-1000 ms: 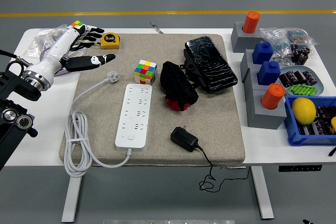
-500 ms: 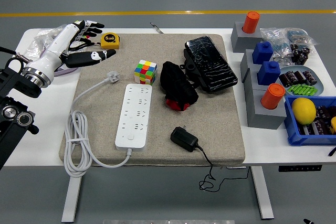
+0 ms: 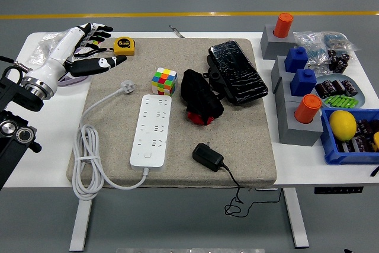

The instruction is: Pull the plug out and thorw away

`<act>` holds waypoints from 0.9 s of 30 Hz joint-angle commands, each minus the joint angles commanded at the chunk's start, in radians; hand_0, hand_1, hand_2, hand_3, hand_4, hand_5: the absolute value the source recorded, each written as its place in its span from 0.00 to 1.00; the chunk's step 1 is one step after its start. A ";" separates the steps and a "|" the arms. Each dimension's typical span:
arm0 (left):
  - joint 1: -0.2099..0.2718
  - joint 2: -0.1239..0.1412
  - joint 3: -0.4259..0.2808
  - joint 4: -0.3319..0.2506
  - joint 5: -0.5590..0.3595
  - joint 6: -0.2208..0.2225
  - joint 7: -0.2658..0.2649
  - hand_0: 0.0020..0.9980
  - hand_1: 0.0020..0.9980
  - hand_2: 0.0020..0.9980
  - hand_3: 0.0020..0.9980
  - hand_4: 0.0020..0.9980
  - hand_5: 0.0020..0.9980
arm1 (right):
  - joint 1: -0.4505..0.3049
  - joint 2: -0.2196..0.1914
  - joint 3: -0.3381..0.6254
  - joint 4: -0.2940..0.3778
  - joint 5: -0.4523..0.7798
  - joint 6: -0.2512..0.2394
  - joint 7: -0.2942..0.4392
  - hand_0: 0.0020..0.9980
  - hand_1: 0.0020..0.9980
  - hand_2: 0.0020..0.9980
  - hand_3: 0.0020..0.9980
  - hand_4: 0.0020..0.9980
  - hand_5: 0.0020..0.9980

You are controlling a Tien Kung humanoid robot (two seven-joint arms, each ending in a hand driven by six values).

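Head view is showing the black plug [image 3: 208,157] lying unplugged on the beige mat [image 3: 249,140] at 6 o'clock, its long axis running from 10 to 4 o'clock, cable trailing off over the desk [image 3: 53,146] edge. At 10 o'clock, the left robot hand [image 3: 89,48] is hovering with fingers spread, gripping nothing, beside the yellow tape measure [image 3: 123,45].

Readable text: none at this resolution.
power strip [image 3: 151,130]: white face shows socket holes only; no lettering can be made out.
tape measure [image 3: 123,45]: yellow case with a dark round centre label; print too small to read.
black adapter [image 3: 208,157]: plain top, no marking visible.
grey blocks [image 3: 298,124]: no numbers or signs seen.
blue bin [image 3: 332,146]: wall unmarked.
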State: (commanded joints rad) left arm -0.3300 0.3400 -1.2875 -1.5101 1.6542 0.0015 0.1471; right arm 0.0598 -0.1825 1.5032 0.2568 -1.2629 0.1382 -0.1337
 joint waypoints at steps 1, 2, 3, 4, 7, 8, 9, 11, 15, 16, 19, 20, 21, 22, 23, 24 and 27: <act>0.000 0.000 0.000 0.000 0.000 0.000 0.000 0.65 0.77 0.78 0.79 0.94 0.46 | 0.000 0.001 0.001 0.000 0.000 0.000 0.000 0.64 0.68 0.69 0.61 1.00 0.50; -0.001 0.000 -0.001 0.000 0.001 0.000 0.001 0.65 0.77 0.78 0.79 0.94 0.46 | 0.000 0.001 0.001 0.000 0.000 0.000 0.000 0.64 0.68 0.69 0.61 1.00 0.50; -0.001 -0.001 -0.002 0.000 0.001 0.000 0.001 0.65 0.77 0.78 0.79 0.94 0.46 | 0.000 0.001 0.000 0.000 0.001 0.001 0.000 0.64 0.68 0.69 0.61 1.00 0.50; -0.002 -0.001 -0.002 0.000 0.001 0.000 0.001 0.65 0.77 0.78 0.79 0.94 0.46 | 0.000 0.002 0.001 0.000 0.001 0.001 0.000 0.64 0.68 0.69 0.61 1.00 0.50; -0.002 -0.001 -0.002 0.000 0.001 -0.001 0.001 0.65 0.77 0.78 0.79 0.94 0.46 | -0.001 0.002 0.003 -0.001 -0.001 0.001 0.000 0.64 0.68 0.69 0.61 1.00 0.50; -0.002 -0.001 -0.003 0.000 0.001 -0.001 0.001 0.65 0.77 0.78 0.79 0.94 0.46 | -0.001 0.001 0.003 -0.001 -0.001 0.001 0.000 0.64 0.68 0.69 0.61 1.00 0.50; -0.003 -0.001 -0.003 0.000 0.001 -0.001 0.001 0.65 0.77 0.78 0.79 0.94 0.46 | -0.002 0.001 0.003 -0.001 -0.002 0.000 0.000 0.64 0.68 0.69 0.61 1.00 0.50; -0.002 -0.001 -0.003 0.000 0.001 -0.001 0.001 0.65 0.77 0.78 0.79 0.94 0.46 | -0.002 0.001 0.005 -0.001 -0.002 0.000 -0.001 0.64 0.68 0.69 0.61 1.00 0.50; 0.000 -0.001 -0.004 0.000 0.002 -0.002 0.002 0.65 0.77 0.78 0.79 0.94 0.46 | -0.002 0.002 0.005 0.000 -0.002 0.000 0.000 0.64 0.68 0.69 0.61 1.00 0.50; 0.002 -0.001 -0.004 0.001 0.002 -0.002 0.002 0.65 0.77 0.78 0.79 0.94 0.46 | -0.002 0.002 0.005 0.000 -0.003 0.000 0.000 0.64 0.68 0.69 0.61 1.00 0.50; 0.003 -0.001 -0.004 0.000 0.002 -0.003 0.003 0.65 0.77 0.78 0.79 0.94 0.46 | -0.003 0.003 0.005 0.000 -0.003 0.000 0.000 0.64 0.68 0.69 0.61 1.00 0.50; 0.004 -0.001 -0.005 0.000 0.002 -0.002 0.003 0.65 0.77 0.78 0.79 0.94 0.46 | -0.003 0.004 0.004 0.000 -0.002 0.001 0.000 0.64 0.68 0.69 0.61 1.00 0.50; 0.004 -0.001 -0.006 0.000 0.002 -0.002 0.003 0.65 0.77 0.78 0.79 0.94 0.46 | -0.003 0.004 0.003 0.000 -0.002 0.001 0.000 0.64 0.68 0.69 0.61 1.00 0.50; 0.003 -0.001 -0.006 0.000 0.002 -0.003 0.003 0.65 0.77 0.78 0.79 0.94 0.46 | -0.002 0.004 0.004 0.000 -0.002 0.001 0.000 0.64 0.68 0.69 0.61 1.00 0.50; 0.003 -0.001 -0.005 0.000 0.002 -0.003 0.004 0.65 0.77 0.78 0.79 0.94 0.46 | -0.002 0.004 0.006 0.000 -0.003 0.000 0.000 0.64 0.68 0.69 0.61 1.00 0.50; 0.002 -0.001 -0.004 0.000 0.002 -0.003 0.003 0.65 0.77 0.78 0.79 0.94 0.46 | -0.002 0.004 0.007 0.000 -0.003 0.000 0.000 0.64 0.68 0.69 0.61 1.00 0.50; 0.002 0.000 -0.003 0.000 0.002 -0.003 0.004 0.65 0.77 0.78 0.79 0.94 0.46 | -0.002 0.004 0.008 0.000 -0.004 0.000 -0.001 0.64 0.68 0.69 0.61 1.00 0.50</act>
State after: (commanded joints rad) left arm -0.3284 0.3397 -1.2909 -1.5101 1.6566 -0.0018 0.1510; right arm 0.0577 -0.1783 1.5110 0.2565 -1.2665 0.1384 -0.1343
